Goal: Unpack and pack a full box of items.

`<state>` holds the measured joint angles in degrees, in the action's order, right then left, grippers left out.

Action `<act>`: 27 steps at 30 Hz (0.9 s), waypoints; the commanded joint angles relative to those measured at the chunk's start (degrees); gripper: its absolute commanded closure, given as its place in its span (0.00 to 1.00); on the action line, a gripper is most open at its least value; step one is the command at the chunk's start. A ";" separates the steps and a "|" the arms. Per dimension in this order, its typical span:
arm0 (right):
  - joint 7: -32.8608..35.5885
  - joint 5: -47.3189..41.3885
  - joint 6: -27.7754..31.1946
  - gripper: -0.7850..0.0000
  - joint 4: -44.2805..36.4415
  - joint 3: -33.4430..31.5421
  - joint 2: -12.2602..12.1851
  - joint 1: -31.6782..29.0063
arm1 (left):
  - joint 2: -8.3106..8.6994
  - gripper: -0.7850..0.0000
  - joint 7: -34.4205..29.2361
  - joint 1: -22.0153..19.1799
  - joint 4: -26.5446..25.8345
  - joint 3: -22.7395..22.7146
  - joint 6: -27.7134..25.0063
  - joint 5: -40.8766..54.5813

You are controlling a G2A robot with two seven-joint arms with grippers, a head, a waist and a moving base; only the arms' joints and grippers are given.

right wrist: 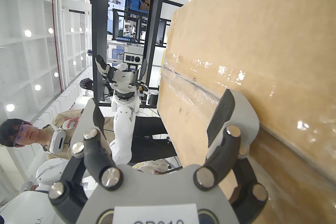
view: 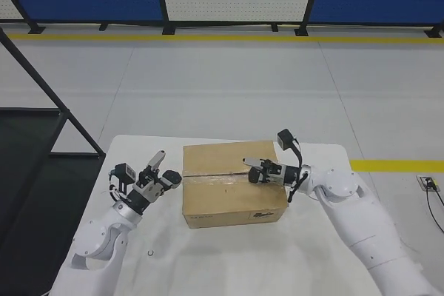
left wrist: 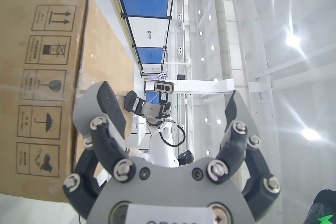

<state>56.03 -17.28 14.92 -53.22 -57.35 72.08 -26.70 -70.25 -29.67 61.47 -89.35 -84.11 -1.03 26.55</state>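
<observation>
Nearest the robot, a small ring-shaped thing [view: 151, 253] lay on the white surface [view: 229, 251]. Farther in, the left gripper [view: 164, 169] hung just beside the left end of the cardboard box [view: 233, 185], its fingers [left wrist: 110, 104] apart and holding nothing. The box sat closed at the middle of the surface, with clear tape [right wrist: 189, 78] along its top seam. The right gripper [view: 253, 170] was over the box's top toward its right end, fingers [right wrist: 221, 114] spread, one close by the seam.
</observation>
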 commanded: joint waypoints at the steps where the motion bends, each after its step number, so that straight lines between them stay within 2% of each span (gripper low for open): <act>1: 0.05 -0.65 -0.14 0.00 0.87 0.98 0.54 0.82 | 0.08 0.00 0.00 0.66 -0.43 -0.50 -0.24 0.26; 14: -1.87 -2.03 0.01 0.00 5.83 7.62 4.59 5.38 | 0.62 0.00 -0.27 4.92 -2.68 -4.02 -1.50 2.19; 27: -3.84 -3.23 -0.84 0.00 11.49 12.71 9.00 9.23 | 0.96 0.00 -0.84 6.81 -3.14 -6.13 -2.61 4.16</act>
<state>52.06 -20.43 14.03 -42.12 -45.02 80.72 -17.78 -69.32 -30.43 68.16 -92.60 -90.10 -3.52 30.57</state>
